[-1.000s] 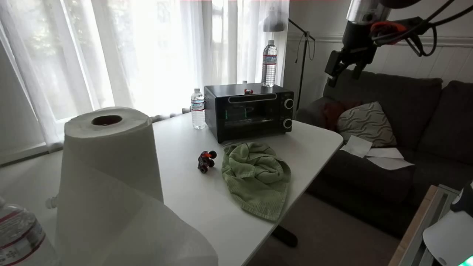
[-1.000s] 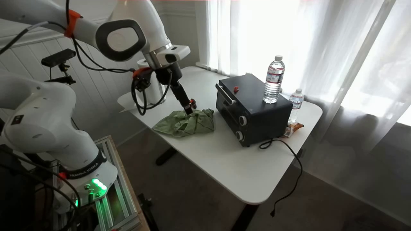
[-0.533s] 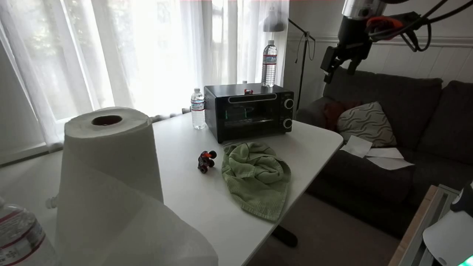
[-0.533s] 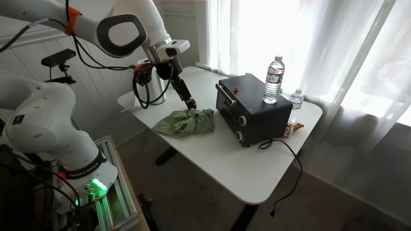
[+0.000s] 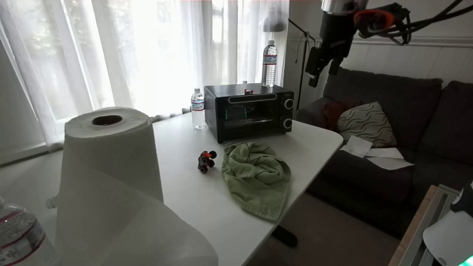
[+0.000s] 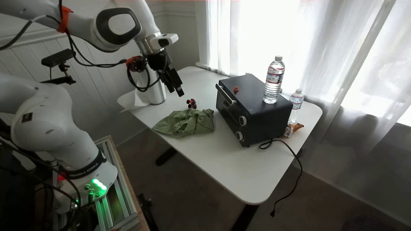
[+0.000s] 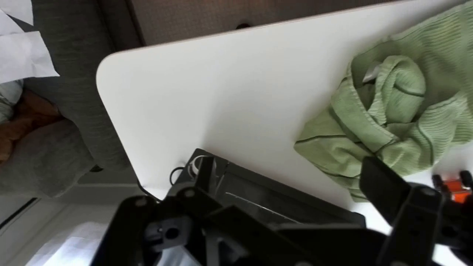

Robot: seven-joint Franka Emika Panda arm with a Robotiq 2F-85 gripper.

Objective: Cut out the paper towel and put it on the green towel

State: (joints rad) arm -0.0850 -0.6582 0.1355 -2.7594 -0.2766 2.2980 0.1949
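Observation:
A white paper towel roll [image 5: 111, 166] stands upright on the table, close up in an exterior view. A loose sheet [image 5: 166, 232] hangs off its side. The roll [image 6: 158, 94] also shows in an exterior view, partly behind the gripper and cables; it is out of the wrist view. The crumpled green towel [image 5: 255, 177] lies near the table edge, also in an exterior view [image 6: 186, 123] and at right in the wrist view [image 7: 391, 107]. My gripper [image 7: 290, 166] is open and empty, its fingers wide apart. It [image 6: 176, 91] hangs above the table, apart from roll and towel.
A black toaster oven [image 5: 255, 118] stands behind the towel, a water bottle [image 6: 274, 80] and small red toy [image 6: 236, 89] on top. Other bottles stand beside it [image 5: 198, 111] and near the roll [image 5: 22, 236]. A toy truck [image 6: 191, 103] lies beside the towel.
My gripper has moved away from above the green towel, toward the paper towel roll's side, leftward in both exterior views and up in one of them. The towel and roll have not moved.

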